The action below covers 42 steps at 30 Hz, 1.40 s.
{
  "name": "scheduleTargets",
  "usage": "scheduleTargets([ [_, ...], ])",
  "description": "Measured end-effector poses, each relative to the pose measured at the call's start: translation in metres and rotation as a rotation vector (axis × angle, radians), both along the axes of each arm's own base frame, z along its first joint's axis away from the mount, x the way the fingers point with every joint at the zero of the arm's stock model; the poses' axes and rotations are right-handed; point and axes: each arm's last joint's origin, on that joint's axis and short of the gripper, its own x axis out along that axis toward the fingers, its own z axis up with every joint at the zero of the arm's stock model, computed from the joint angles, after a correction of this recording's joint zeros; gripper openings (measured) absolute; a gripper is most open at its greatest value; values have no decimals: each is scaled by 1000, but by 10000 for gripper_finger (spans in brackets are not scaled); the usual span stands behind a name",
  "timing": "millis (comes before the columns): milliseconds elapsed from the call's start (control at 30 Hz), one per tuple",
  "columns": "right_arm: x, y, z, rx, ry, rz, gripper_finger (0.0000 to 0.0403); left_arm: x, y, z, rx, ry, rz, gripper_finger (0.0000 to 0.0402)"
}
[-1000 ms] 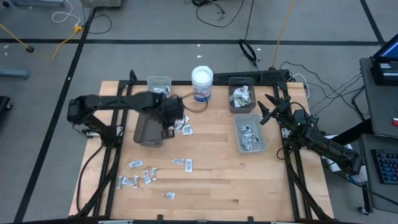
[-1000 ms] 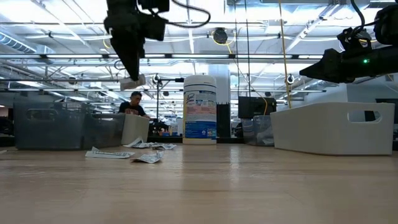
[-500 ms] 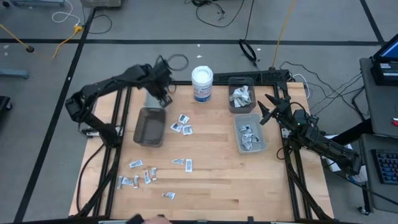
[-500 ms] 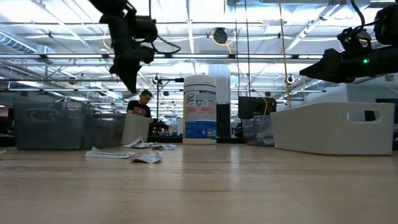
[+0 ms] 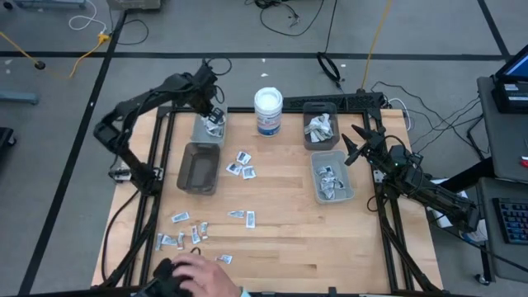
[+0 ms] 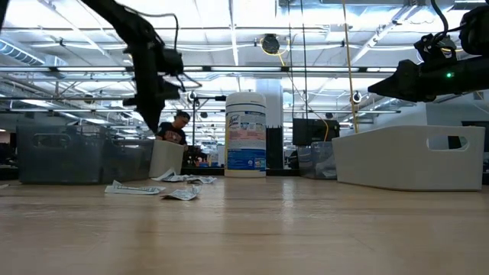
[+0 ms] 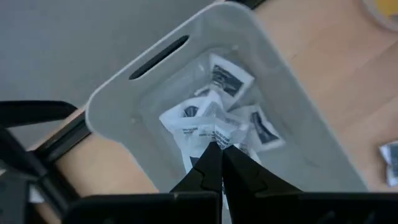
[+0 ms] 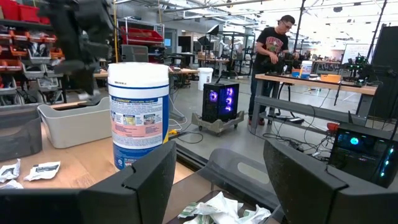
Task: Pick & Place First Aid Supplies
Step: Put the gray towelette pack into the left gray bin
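Workshop desk [image 5: 280, 223]: left pincer [image 5: 216, 115], jaws together, has swung from the grey bin [image 5: 198, 167] to over the pale far-left bin [image 5: 208, 132] of packets [image 7: 214, 127], delivery likely due; loose packets [image 5: 241, 165] remain; right pincer [image 5: 355, 142] waits agape.

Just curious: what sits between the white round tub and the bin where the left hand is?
Nothing; in the high view, bare wood separates the tub from that bin.
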Motion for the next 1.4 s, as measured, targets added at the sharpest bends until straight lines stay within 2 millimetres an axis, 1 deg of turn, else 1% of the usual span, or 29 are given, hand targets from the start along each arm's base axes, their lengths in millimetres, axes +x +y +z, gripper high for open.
scheduleTargets([
  [167, 0, 0, 0, 0, 0, 0, 238, 4, 19, -36, -72, 56, 14, 1],
  [300, 0, 0, 0, 0, 0, 0, 238, 10, 29, -57, -99, 59, 26, 1],
  [367, 0, 0, 0, 0, 0, 0, 238, 12, 31, -63, -106, 63, 28, 1],
  [500, 0, 0, 0, 0, 0, 0, 238, 13, 31, -63, -102, 57, 38, 7],
  [600, 0, 0, 0, 0, 0, 0, 238, 13, 30, -63, -104, 53, 65, 26],
  [700, 0, 0, 0, 0, 0, 0, 238, 12, 31, -64, -109, 53, 81, 57],
  [933, 0, 0, 0, 0, 0, 0, 238, 12, 31, -64, -110, 52, 83, 148],
  [1000, 0, 0, 0, 0, 0, 0, 238, 12, 31, -64, -110, 51, 88, 168],
  [1100, 0, 0, 0, 0, 0, 0, 238, 12, 31, -63, -110, 49, 90, 187],
  [1267, 0, 0, 0, 0, 0, 0, 238, 12, 23, -44, -70, 20, 73, 197],
  [1400, 0, 0, 0, 0, 0, 0, 238, 12, 10, -26, -49, 18, 8, 198],
])
